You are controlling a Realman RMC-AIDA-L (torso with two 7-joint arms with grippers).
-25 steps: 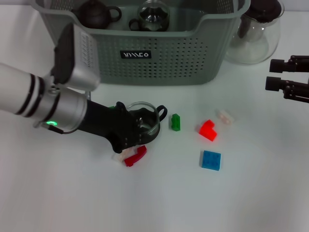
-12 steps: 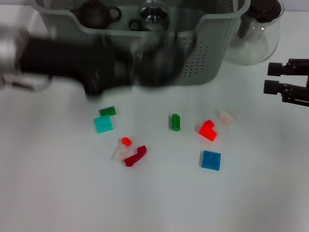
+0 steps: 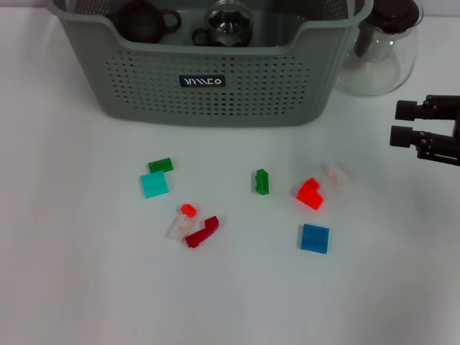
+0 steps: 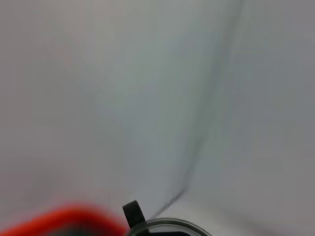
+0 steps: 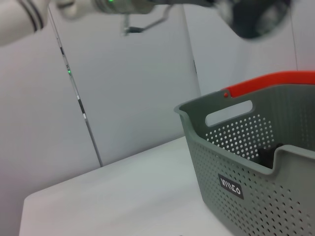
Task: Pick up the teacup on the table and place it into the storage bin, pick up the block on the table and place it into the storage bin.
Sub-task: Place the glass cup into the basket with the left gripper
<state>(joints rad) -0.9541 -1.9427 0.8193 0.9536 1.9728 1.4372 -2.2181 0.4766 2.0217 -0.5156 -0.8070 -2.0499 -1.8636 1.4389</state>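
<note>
The storage bin (image 3: 215,86) stands at the back of the table and also shows at the right of the right wrist view (image 5: 246,167). The teacup (image 4: 167,227) shows blurred in the right wrist view and, in the left wrist view, as a glass rim with a black handle close to the camera. My left gripper (image 5: 256,17) is out of the head view; the right wrist view shows it as a dark blur high above the bin, shut on the teacup. Several blocks lie on the table, among them a green block (image 3: 261,181), a red block (image 3: 309,193) and a blue block (image 3: 315,238). My right gripper (image 3: 401,122) hovers open at the right edge.
A dark teapot (image 3: 144,20) and a glass vessel (image 3: 228,25) sit in the bin. A clear glass pitcher (image 3: 381,43) stands right of it. More blocks lie left: teal (image 3: 154,184), dark green (image 3: 160,164), dark red (image 3: 202,232). A red handle lies on the bin's rim.
My left arm lifted the teacup from among the blocks, swept up toward the bin and left the head view. The right gripper drifted slightly left.
</note>
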